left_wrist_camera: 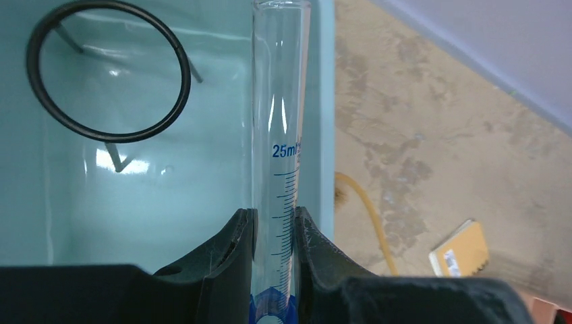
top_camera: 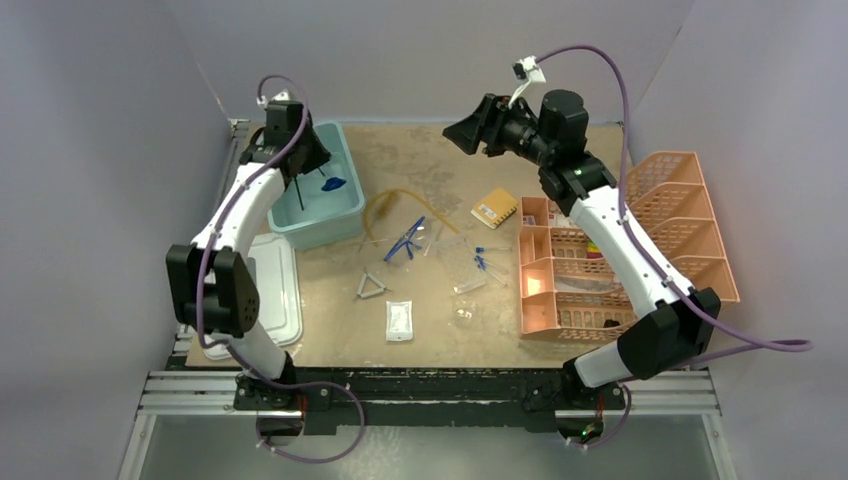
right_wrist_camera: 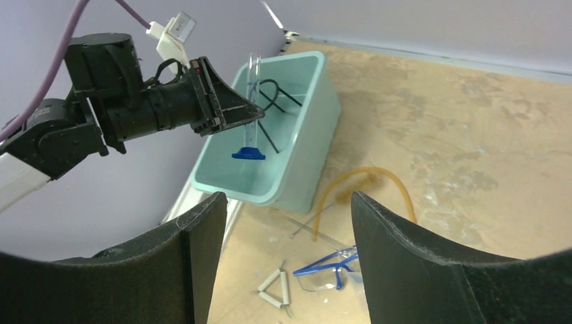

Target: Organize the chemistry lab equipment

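- Two robot arms stood at the near edge of a brown, stained table [top_camera: 430, 160], with pale lilac walls [top_camera: 430, 50] shutting it in on three sides.
- A teal tub [right_wrist_camera: 303, 155] sat at the far left of the table, with its white lid [top_camera: 275, 290] lying flat just in front of it. An orange mesh tray [top_camera: 680, 200] filled the right side.
- The left pincer [left_wrist_camera: 274, 223] hung over the tub, pinching a clear glass measuring tube [left_wrist_camera: 280, 121] low on its stem. The tube stood upright, with blue printed marks and a blue foot.
- A black wire ring stand [left_wrist_camera: 121, 138] was inside the tub.
- The right pincer [right_wrist_camera: 287, 202] was raised over the far middle of the table, its jaws spread wide and holding nothing.
- Loose on the table between tub and tray lay a curl of amber hose [top_camera: 385, 205], blue-framed goggles [top_camera: 405, 240], a wire triangle [top_camera: 372, 288], a white packet [top_camera: 400, 320], a clear rack [top_camera: 460, 262], blue-capped tubes [top_camera: 492, 265] beside it and a small beaker [top_camera: 463, 313].
- A yellow pad [top_camera: 495, 207] lay near the tray.
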